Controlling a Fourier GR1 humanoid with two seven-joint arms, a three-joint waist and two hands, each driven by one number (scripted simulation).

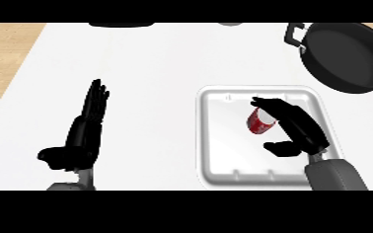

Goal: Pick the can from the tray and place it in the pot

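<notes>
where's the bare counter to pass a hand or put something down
Bare counter runs between the left hand and the white tray, and above the tray to the far edge. It is crowded at the right: right hand around the red can, pot top right.

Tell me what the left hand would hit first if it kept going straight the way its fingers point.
Probably nothing on the counter. The left hand is open, fingers pointing up the view and slightly right, across bare white counter. Far along that line sits a dark object at the top edge, though height and depth are unclear.
</notes>
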